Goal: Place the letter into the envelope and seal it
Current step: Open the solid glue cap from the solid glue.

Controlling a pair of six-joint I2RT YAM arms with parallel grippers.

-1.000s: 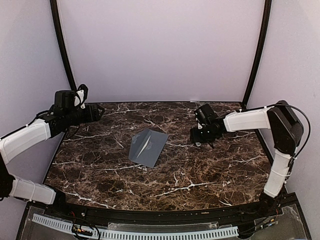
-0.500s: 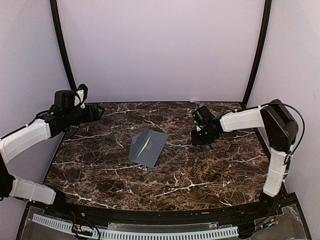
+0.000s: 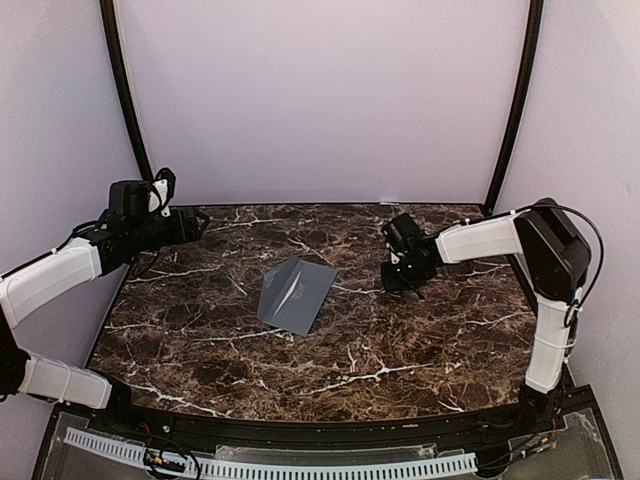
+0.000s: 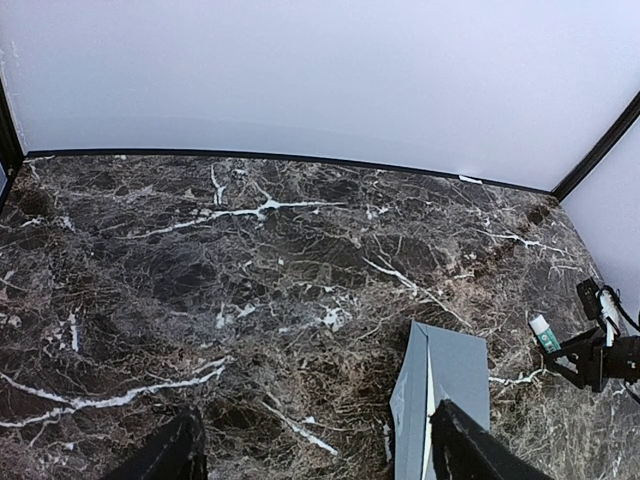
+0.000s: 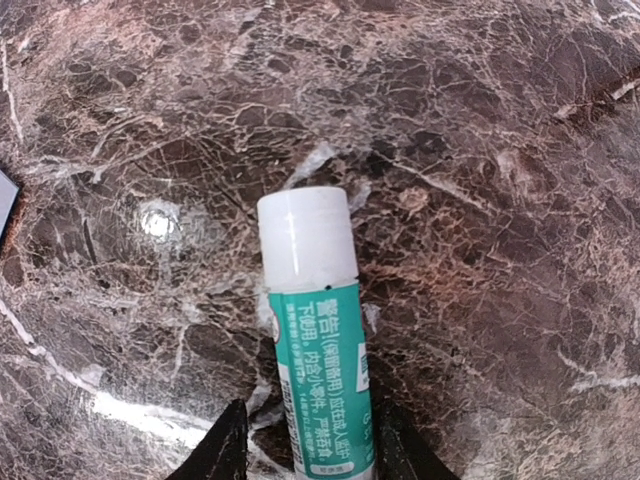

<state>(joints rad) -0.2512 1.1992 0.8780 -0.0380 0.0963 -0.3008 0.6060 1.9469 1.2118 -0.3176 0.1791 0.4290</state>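
The slate-grey envelope [image 3: 297, 295] lies flat at the table's middle and also shows in the left wrist view [image 4: 455, 380]. A thin pale strip runs along its fold; the letter itself is hidden. My right gripper [image 3: 404, 280] is low over the table right of the envelope. Its open jaws straddle a green-and-white glue stick [image 5: 315, 350] that lies on the marble, with a gap on the left side. The stick also shows in the left wrist view [image 4: 543, 334]. My left gripper [image 3: 196, 225] is open and empty, raised at the far left, away from the envelope.
The dark marble table [image 3: 210, 340] is walled by pale panels at the back and sides, with black corner posts [image 3: 512, 110]. The right arm's white link [image 3: 480, 240] stretches across the back right.
My right gripper has sunk a little lower toward the table. The envelope and the left arm have not moved.
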